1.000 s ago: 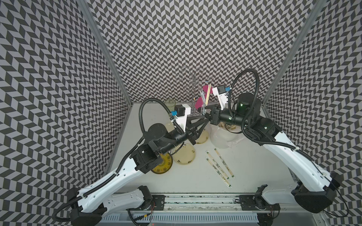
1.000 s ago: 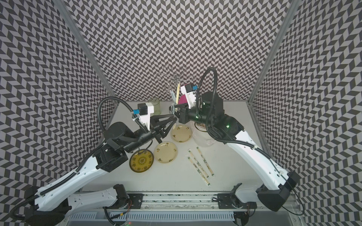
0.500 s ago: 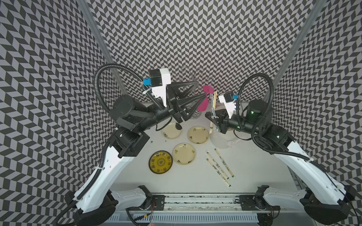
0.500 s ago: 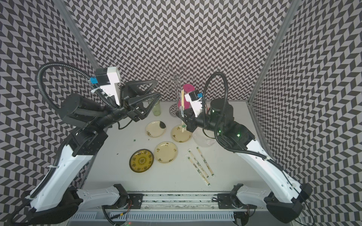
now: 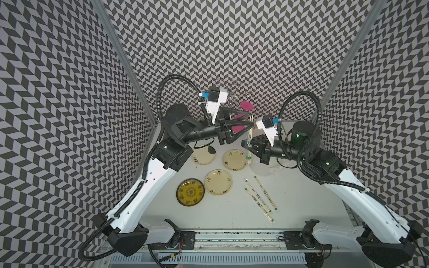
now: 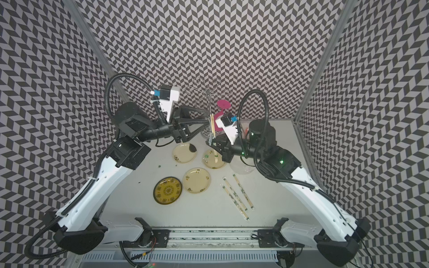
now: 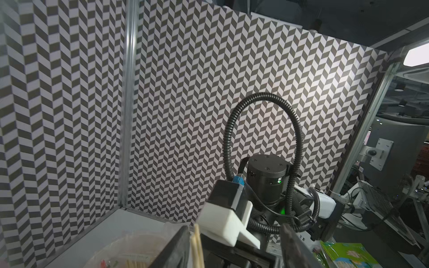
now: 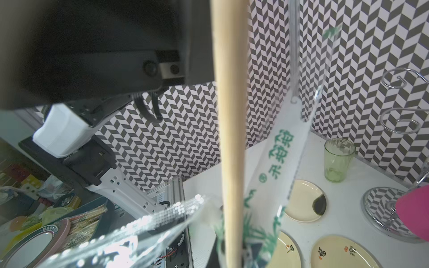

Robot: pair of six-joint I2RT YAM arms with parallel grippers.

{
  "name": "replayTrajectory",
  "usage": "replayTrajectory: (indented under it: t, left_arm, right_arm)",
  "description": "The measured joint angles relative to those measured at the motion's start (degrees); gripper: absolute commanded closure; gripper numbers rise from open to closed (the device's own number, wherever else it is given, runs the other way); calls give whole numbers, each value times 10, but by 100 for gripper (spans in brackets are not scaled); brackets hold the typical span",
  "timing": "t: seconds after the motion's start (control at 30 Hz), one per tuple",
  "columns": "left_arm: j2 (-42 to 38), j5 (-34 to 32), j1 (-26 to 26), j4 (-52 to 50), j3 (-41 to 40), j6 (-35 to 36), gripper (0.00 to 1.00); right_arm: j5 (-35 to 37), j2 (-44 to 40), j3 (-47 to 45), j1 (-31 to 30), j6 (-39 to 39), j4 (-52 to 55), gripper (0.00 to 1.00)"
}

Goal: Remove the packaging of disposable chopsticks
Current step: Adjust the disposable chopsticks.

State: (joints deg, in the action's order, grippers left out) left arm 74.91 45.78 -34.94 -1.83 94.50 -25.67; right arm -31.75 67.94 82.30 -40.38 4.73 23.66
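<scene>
The right gripper, hard black plastic with flat tapering fingers, was pressed together on the packaging, pinching a pair of chopsticks upright inside it. The left gripper stood spread, with one long wedge-shaped finger on either side of the sticks' upper end. In the left wrist view the sticks sat just beside one finger, and whether they touched it could not be told.

The chopsticks were smooth pale tan bamboo, straight and bare along their upper length. The packaging was thin glossy clear film with a white band of green characters and green leaf marks. It had split open and flared away from the sticks, and one strip with a dotted seal edge curled off.

This pair hung mid-scene between the arms, over the far right one of three pale plates. Three wrapped pairs, each in a green-ended sleeve, lay flat and nearly parallel to the near right of the plates.

The table was matte white. On it also sat a round patterned plate, yellow with a dark rim. At the far side stood a chrome wire rack and a translucent green tumbler. The walls carried a black-and-white chevron print, and a metal rail ran along the near edge.
</scene>
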Motion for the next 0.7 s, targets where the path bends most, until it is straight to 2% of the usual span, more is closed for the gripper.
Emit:
replayTrajectory:
  t: [0.23, 0.43, 0.7]
  left_arm:
    - [2, 28, 12, 27, -11, -29, 39]
    - [17, 54, 12, 33, -12, -46, 45]
    - [24, 90, 12, 38, -23, -58, 46]
  right_arm:
    - [-22, -2, 0, -3, -10, -5, 100]
    - [-30, -2, 3, -3, -17, -5, 100]
    - [-30, -2, 5, -3, -21, -5, 100]
